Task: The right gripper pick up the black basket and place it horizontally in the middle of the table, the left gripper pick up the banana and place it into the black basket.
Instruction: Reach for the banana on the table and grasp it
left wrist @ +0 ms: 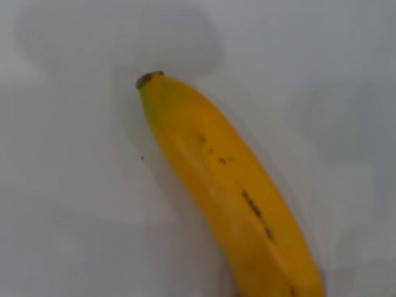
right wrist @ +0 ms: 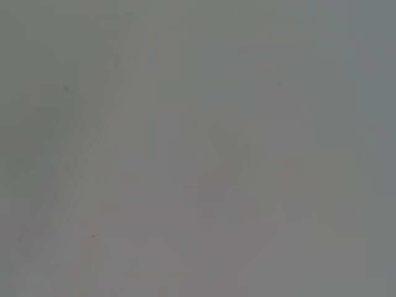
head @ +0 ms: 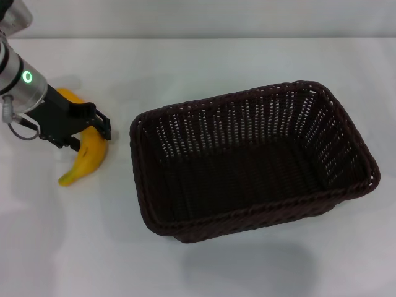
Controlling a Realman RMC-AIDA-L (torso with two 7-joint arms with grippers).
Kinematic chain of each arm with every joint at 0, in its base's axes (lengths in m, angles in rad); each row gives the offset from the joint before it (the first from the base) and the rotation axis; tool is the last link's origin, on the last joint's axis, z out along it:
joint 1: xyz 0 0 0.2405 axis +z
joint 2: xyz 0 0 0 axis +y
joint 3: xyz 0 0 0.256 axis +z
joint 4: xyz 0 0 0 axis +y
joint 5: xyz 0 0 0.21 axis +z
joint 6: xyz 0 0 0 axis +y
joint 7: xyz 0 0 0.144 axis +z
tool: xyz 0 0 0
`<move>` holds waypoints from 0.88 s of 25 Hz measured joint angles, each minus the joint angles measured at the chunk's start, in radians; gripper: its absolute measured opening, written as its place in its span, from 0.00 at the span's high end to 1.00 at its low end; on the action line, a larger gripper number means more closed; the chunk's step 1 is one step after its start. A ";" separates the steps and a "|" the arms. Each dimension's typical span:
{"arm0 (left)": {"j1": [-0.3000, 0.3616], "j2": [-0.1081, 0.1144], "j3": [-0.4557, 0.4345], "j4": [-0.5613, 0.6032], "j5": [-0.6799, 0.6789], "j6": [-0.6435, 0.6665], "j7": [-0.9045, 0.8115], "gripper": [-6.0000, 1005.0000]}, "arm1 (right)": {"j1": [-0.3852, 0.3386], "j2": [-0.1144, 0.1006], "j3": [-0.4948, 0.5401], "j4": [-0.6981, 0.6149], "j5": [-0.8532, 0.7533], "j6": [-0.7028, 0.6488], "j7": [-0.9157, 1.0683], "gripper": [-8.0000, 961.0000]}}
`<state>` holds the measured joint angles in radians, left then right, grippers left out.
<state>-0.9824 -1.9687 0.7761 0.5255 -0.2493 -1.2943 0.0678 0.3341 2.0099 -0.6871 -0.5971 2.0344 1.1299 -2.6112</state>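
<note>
One curved yellow banana (head: 86, 159) w/ left end effector (head: 93, 130) over it, grip state unclear, woven black basket (head: 247, 213) beside.

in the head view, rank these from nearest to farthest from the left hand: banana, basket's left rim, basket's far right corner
1. The banana, directly under the left hand at the table's left side.
2. The black basket's left rim, just to the hand's right across a strip of bare white table.
3. The basket's far right corner, across the whole basket, toward the right.
</note>
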 joint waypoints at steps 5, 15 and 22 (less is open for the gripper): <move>0.009 0.001 0.000 -0.006 -0.001 0.005 0.014 0.35 | 0.001 0.000 0.000 0.001 0.000 -0.002 -0.003 0.59; 0.018 0.001 0.000 -0.005 0.000 0.001 0.072 0.49 | -0.005 0.000 0.000 0.002 0.000 0.001 -0.006 0.59; 0.046 0.009 -0.010 0.117 -0.046 -0.007 0.134 0.46 | -0.018 0.001 0.001 0.002 0.007 0.013 0.000 0.59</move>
<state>-0.9363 -1.9595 0.7661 0.6425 -0.2954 -1.3013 0.2016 0.3157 2.0107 -0.6857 -0.5951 2.0418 1.1428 -2.6110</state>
